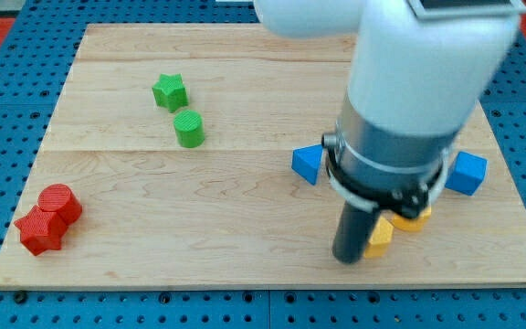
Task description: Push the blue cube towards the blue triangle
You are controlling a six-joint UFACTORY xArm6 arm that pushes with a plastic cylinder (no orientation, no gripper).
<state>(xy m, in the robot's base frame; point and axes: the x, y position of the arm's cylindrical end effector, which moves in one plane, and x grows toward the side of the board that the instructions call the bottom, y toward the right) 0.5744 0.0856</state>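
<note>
My tip is at the bottom of the dark rod, low down at the view's right side of the wooden table. It is a plain rod with no tool on it, so it grasps nothing. It sits right beside a yellow block, touching or almost touching it. A second yellow block peeks out just behind, partly hidden by the arm.

Far off at the view's left are a red star and a red cylinder, pressed together.

Higher up, the blue triangle sits to the left of the arm. The blue cube sits on the arm's other side, at the view's right. The big arm stands between them.

Farthest back are a green cylinder and a green star, close together
</note>
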